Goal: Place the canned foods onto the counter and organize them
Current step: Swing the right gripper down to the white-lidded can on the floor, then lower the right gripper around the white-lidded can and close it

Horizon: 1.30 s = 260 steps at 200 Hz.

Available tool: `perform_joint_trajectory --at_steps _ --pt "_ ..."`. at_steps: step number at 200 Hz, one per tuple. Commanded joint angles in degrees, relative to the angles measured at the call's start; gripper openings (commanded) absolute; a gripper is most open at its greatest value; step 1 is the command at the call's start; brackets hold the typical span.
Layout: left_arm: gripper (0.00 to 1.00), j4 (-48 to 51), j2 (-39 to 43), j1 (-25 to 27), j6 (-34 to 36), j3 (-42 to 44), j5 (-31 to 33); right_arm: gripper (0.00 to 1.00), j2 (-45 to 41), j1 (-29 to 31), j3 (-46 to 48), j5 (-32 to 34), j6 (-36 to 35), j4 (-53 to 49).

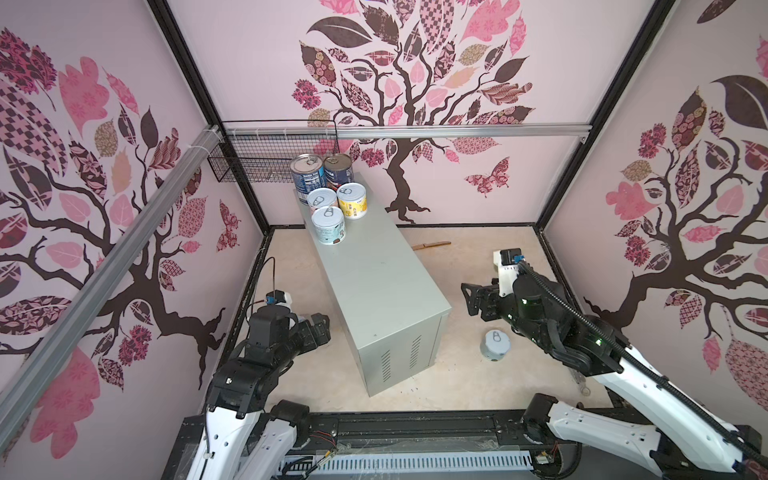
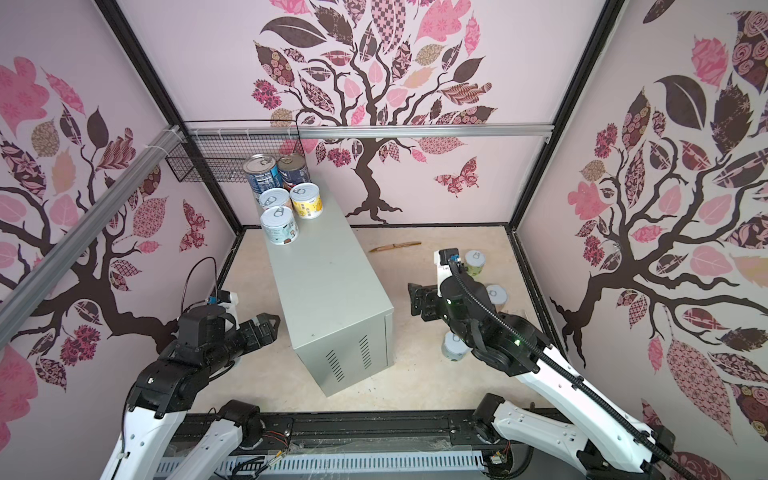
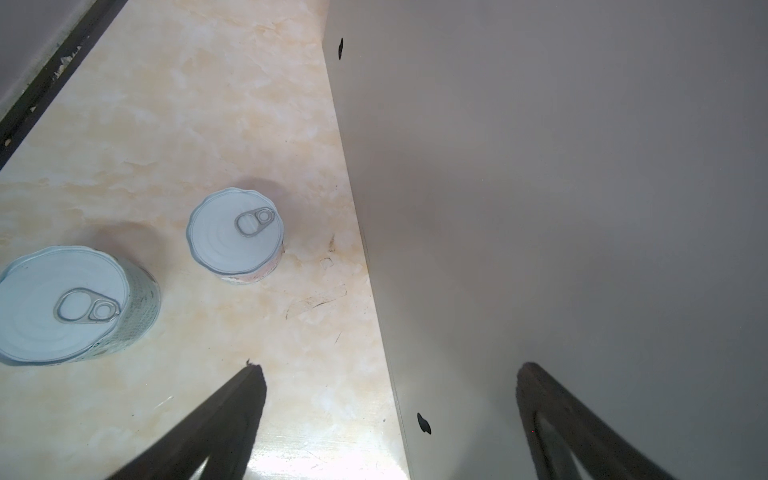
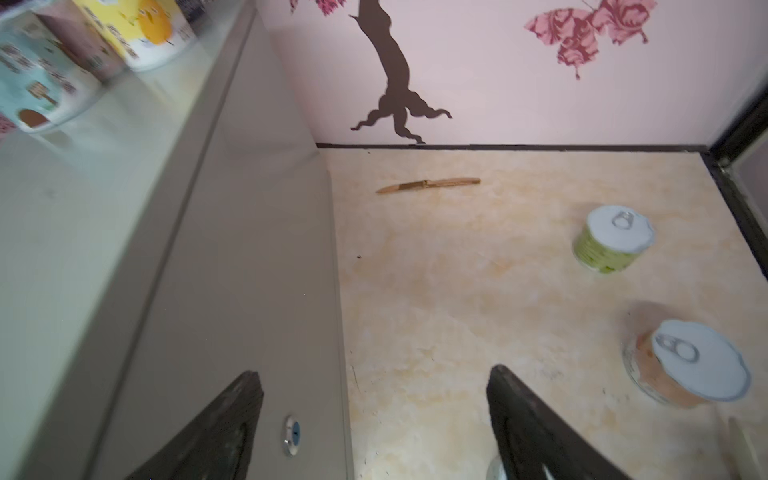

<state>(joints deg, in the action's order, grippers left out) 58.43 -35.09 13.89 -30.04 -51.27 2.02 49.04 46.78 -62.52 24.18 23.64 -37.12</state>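
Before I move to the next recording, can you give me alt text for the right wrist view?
The right hand, open and empty, hovers beside the grey counter, which holds several cans. On the floor stand a green-labelled can and an orange-labelled can, with a wooden knife farther off.

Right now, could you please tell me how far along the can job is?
Done: five stand on the counter: blue can, dark can, mauve can, yellow can, light-blue can. In hand: nothing; left tool and right tool are open, empty. Left: five on the floor, pinkish can and grey-green can on the left, green can, orange can and grey can on the right.
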Motion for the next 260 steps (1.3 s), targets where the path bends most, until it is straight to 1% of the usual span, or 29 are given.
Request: perform_joint_trajectory --at_steps 1,14,30,53,84,108,138,158,206,235,260 --pt "0.98 -0.7 -0.8 0.2 -0.3 -1.1 -0.8 0.9 -3.3 -0.2 5.8 6.8 6.9 -0.7" --pt "0.98 -0.9 -1.3 0.2 -1.0 -0.7 -0.7 0.93 -4.8 -0.4 9.8 7.3 10.1 -0.2" --pt "0.98 -1.3 -1.9 0.2 -1.9 -0.1 -0.7 1.0 -5.4 -0.4 14.1 7.1 14.0 0.3" --pt "0.98 -1.7 -2.1 0.2 -2.6 0.6 0.4 1.0 -4.1 -0.5 20.0 5.2 19.0 1.5" --pt "0.98 -2.0 -2.6 0.2 -3.3 1.0 2.4 1.0 -3.2 -0.6 25.0 8.4 25.8 0.2" --pt "0.98 -2.2 -4.2 0.2 -4.0 1.1 3.8 1.0 -4.0 -1.1 29.7 8.6 30.0 1.4" --pt "0.98 -3.2 -5.7 0.2 -4.2 1.5 4.0 1.0 -2.0 -3.1 34.0 7.6 33.9 3.6" --pt "0.98 -3.6 -6.0 0.1 -3.8 1.7 4.2 1.0 -0.5 -4.5 35.8 7.3 35.5 5.4" --pt "0.98 -4.3 -5.6 -0.4 -3.3 2.1 3.6 1.0 4.3 -5.5 38.2 7.6 37.7 9.5" --pt "0.98 -4.5 -5.5 -1.0 -3.2 2.2 3.1 1.0 7.4 -5.6 37.6 8.7 36.6 11.1" --pt "0.98 -5.0 -5.5 -1.6 -2.9 2.6 2.3 1.0 7.7 -5.5 36.6 10.2 34.7 11.2"
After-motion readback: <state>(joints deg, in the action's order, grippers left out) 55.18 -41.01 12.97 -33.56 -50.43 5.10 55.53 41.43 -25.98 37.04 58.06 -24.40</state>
